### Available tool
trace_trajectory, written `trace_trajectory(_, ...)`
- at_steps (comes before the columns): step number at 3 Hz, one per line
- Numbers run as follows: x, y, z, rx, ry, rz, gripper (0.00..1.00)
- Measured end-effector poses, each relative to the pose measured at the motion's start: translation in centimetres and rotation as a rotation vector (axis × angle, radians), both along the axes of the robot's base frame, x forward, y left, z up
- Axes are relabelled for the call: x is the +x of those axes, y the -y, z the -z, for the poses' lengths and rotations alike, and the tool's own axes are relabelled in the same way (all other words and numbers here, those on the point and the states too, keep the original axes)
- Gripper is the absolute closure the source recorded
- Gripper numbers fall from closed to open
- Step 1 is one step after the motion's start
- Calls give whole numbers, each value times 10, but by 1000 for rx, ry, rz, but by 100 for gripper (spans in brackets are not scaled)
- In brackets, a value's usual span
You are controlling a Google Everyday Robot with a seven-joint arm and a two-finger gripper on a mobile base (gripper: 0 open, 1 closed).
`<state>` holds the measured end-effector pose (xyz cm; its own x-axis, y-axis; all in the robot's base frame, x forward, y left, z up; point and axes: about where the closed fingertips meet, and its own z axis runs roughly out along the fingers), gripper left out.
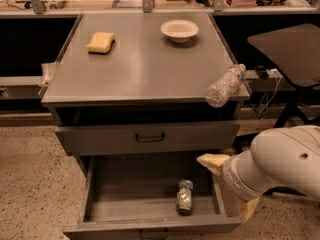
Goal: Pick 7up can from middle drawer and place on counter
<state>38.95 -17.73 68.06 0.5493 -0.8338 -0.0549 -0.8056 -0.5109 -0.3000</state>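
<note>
The 7up can (184, 196) lies on its side on the floor of the open middle drawer (125, 194), right of centre and near the front. My gripper (229, 185) hangs at the drawer's right wall, to the right of the can and apart from it. Its two cream fingers (212, 161) are spread open and hold nothing. The counter (140, 69) is the grey top of the cabinet above.
A clear water bottle (225, 85) lies at the counter's front right corner, overhanging the edge. A yellow sponge (101, 42) and a white bowl (179, 30) sit at the back. The drawer above (147, 136) is closed. A dark stand (287, 49) is at right.
</note>
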Motion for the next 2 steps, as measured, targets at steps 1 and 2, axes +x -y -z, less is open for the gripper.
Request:
trace_trajectory(1,11,-22,44,-72,1,-133,0)
trace_trajectory(2,13,-65,107,1,48,-348,0)
